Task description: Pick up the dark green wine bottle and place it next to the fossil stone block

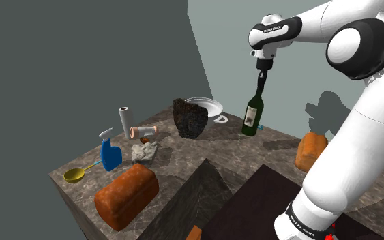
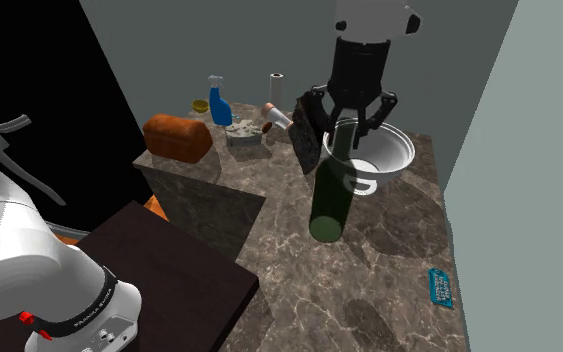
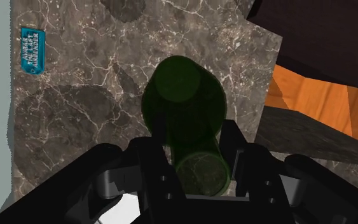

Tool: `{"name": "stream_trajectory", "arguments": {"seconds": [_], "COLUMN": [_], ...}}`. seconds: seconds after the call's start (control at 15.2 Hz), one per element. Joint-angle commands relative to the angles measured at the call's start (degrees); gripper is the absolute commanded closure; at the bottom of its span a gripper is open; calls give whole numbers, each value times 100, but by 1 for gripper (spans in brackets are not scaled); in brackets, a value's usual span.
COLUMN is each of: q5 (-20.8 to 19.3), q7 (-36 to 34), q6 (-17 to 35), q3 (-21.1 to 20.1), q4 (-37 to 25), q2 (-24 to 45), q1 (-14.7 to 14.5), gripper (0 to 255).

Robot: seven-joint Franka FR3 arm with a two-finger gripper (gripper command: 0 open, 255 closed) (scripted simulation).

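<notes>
Marble tabletop [image 1: 265, 160]: fingers [image 3: 236, 150] closed on bottle [image 1: 253, 116] neck. Hold it upright, carry to block [image 1: 189, 118], lower just beside it, clear of bowl [image 1: 211, 103].

I have the white, dark-jointed arm [image 1: 361, 136] arched high, wrist pointing down, its all-black two-finger tool [image 1: 260, 76] gripping the dark green wine bottle [image 1: 252, 117] by the neck.

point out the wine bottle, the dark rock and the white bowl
wine bottle [image 1: 252, 117], shoulder view, middle of its body
dark rock [image 1: 189, 118], shoulder view, middle of its front face
white bowl [image 2: 397, 150], second exterior view, inner wall
</notes>
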State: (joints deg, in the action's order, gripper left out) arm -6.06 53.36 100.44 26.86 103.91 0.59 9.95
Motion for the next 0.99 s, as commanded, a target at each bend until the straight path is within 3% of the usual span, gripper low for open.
{"name": "stream_trajectory", "arguments": {"seconds": [0.0,0.92], "q5": [2,92], "q7": [3,-1920], "q6": [-105,-291], "q3": [-4,-1004], "q4": [-103,126], "q2": [-1,-249], "q1": [-4,-948], "gripper": [255,255]}}
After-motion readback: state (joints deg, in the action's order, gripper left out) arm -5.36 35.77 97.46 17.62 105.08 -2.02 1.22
